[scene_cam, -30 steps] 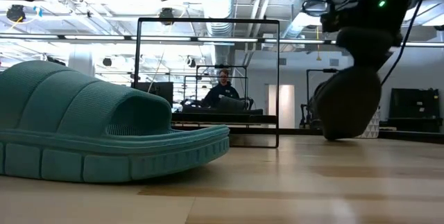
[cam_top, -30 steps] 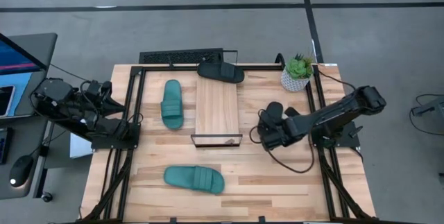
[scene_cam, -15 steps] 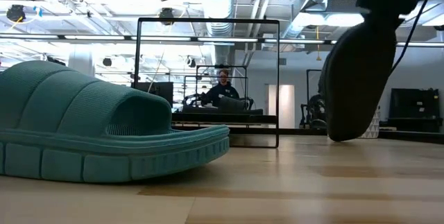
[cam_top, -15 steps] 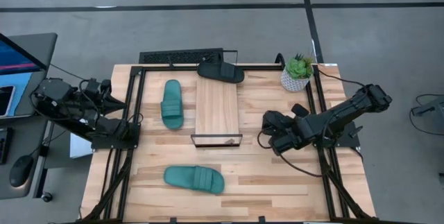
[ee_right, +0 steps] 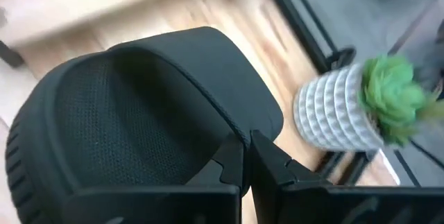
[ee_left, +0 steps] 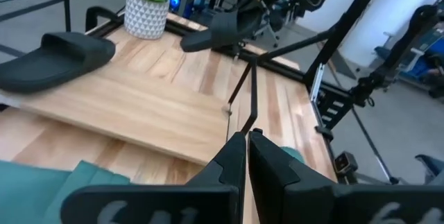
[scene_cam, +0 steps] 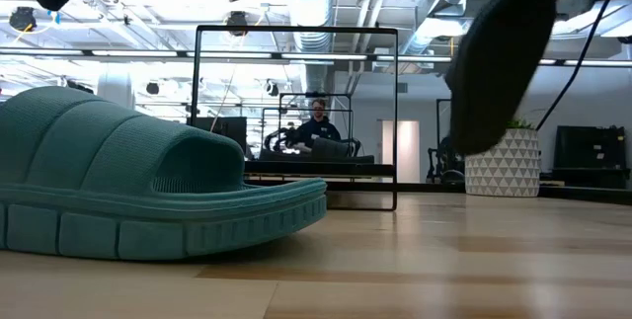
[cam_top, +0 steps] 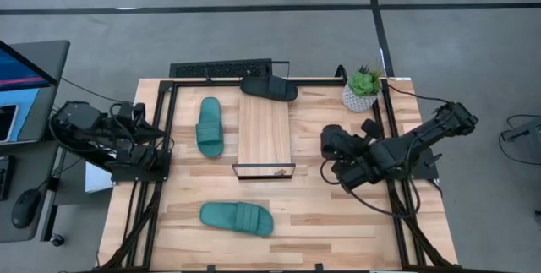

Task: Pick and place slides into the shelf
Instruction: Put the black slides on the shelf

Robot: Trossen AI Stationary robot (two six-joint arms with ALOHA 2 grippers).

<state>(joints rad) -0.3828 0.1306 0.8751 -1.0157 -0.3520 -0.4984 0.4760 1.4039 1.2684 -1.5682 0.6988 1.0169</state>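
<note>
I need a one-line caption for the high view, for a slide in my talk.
The right tool holds a black slide lifted beside the shelf; two teal slides lie on the table, one black on the shelf.

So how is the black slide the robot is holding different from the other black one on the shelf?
The held black slide hangs in the air, clamped at its strap by the right gripper; the other black slide lies flat on the shelf. The held one is right of the shelf; the resting one sits at the shelf's far end. Both are black rubber with wide straps.
</note>
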